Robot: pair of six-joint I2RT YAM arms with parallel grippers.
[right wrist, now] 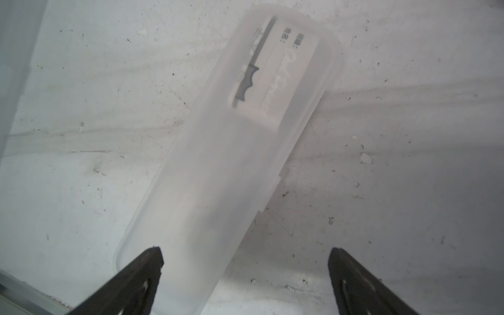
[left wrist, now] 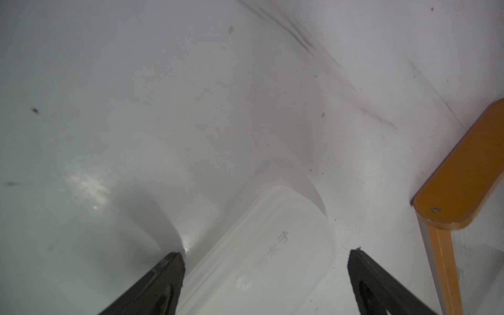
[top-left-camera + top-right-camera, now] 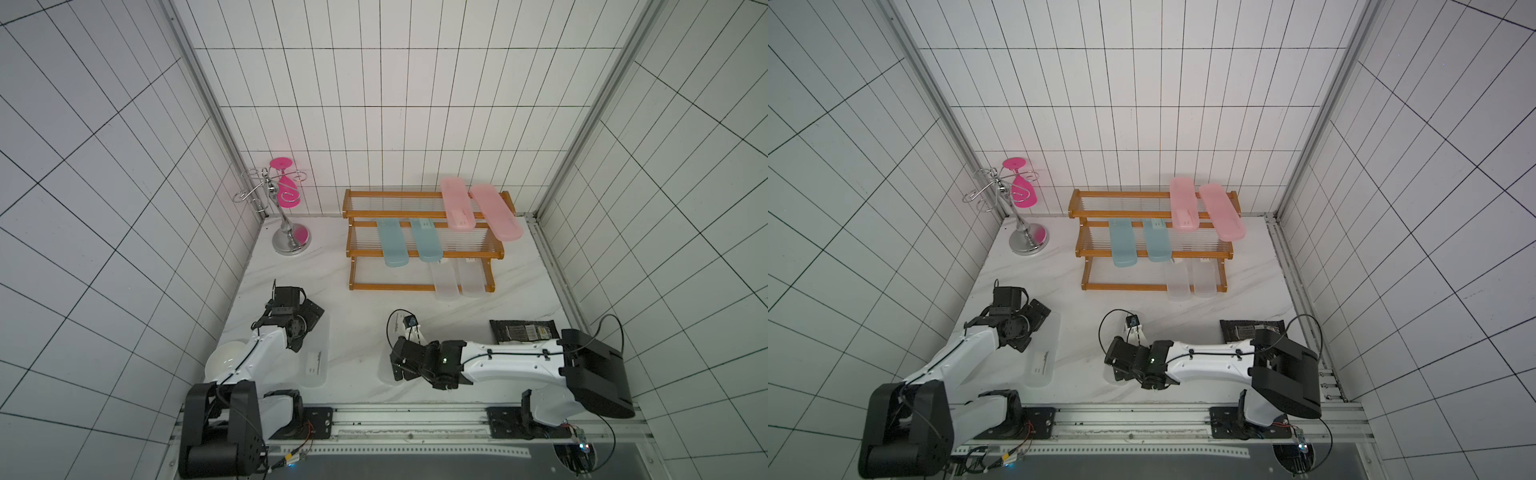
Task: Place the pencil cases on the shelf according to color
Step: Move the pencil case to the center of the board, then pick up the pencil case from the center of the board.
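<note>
White marble table bears, before the shelf, one clear case between the left gripper's wide-open jaws and another clear case between the right gripper's, neither clasped; pink pair, teal pair and clear pair rest on the shelf.

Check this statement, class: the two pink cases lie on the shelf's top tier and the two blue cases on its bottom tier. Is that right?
Not quite. The two blue cases lie on the middle tier of the shelf, not the bottom; the pink cases are on top. Both top views show it.
</note>
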